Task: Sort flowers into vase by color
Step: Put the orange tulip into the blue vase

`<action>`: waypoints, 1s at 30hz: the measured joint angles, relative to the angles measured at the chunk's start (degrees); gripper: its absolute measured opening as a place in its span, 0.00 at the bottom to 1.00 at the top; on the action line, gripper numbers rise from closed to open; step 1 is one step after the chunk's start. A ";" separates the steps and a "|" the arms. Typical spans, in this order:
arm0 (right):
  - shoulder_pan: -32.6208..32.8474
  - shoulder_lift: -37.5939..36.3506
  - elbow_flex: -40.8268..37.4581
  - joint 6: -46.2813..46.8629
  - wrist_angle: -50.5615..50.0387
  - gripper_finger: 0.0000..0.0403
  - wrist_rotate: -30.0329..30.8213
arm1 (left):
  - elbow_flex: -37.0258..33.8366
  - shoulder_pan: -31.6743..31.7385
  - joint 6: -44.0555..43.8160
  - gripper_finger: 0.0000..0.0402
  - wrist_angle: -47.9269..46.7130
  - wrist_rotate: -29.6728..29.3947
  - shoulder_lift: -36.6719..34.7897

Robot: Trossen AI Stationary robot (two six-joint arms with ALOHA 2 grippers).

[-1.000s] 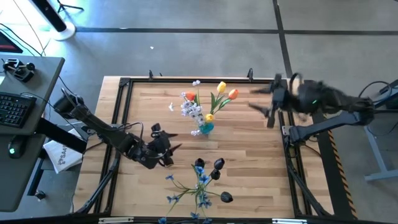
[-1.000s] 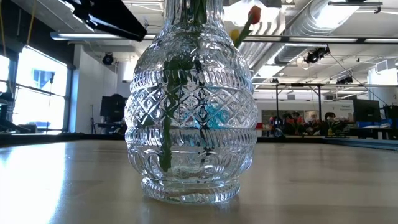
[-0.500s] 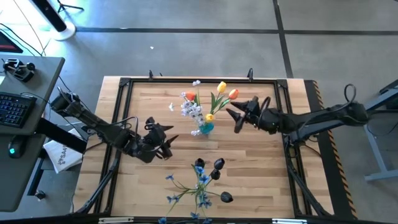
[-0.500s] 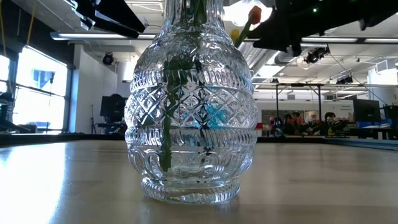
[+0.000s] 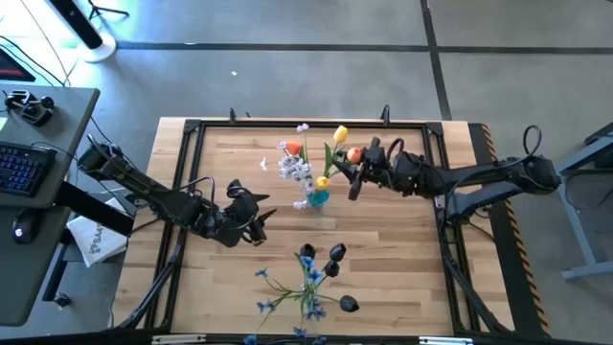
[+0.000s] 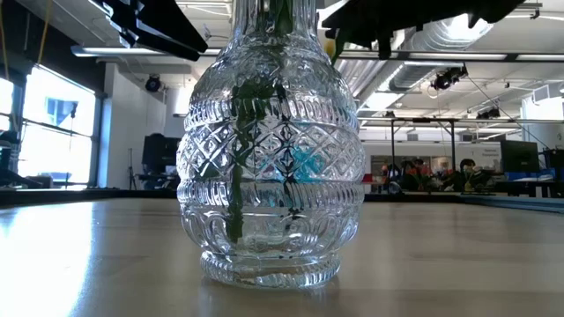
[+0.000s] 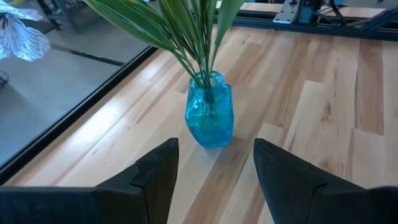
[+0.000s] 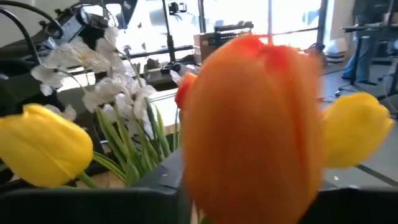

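A small blue vase (image 5: 317,197) (image 7: 210,115) stands at the middle of the table and holds orange and yellow tulips and white sprays (image 5: 297,171). My right gripper (image 5: 352,169) (image 8: 252,202) reaches in level from the table's right. It is open, with the head of the right-hand orange tulip (image 5: 354,153) (image 8: 252,118) between its fingers. My left gripper (image 5: 261,217) (image 7: 214,152) hovers open left of the blue vase, pointing at it and holding nothing. Blue sprays (image 5: 305,292) and dark buds (image 5: 335,255) show near the front edge. My right gripper has the orange tulip's head (image 8: 205,143) between its two fingers, coming level from the table's right. The head stays upright on its stem in the blue vase. Whether the fingers touch it, I cannot tell.
A large cut-glass vase (image 6: 269,150) with green stems inside fills the low view, with the blue vase behind it. A black frame (image 5: 192,129) rims the wooden table. A desk with a keyboard (image 5: 24,163) stands off the left side.
My right gripper has come down from high over the table's right side and moved left to the orange tulip, rolling as it went. My left gripper has crept a little toward the far edge, still open.
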 joint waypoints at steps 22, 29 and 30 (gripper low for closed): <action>-6.99 12.85 19.45 -4.01 -19.93 0.05 -19.07 | -0.04 -0.02 0.32 0.49 0.50 0.26 0.00; -7.17 11.99 19.51 -7.33 -19.96 0.32 -21.16 | -0.04 -0.02 0.32 0.49 0.44 1.68 0.00; -7.17 11.01 19.51 -8.11 -19.91 0.37 -21.48 | -0.04 -0.02 0.32 0.49 0.50 1.69 0.00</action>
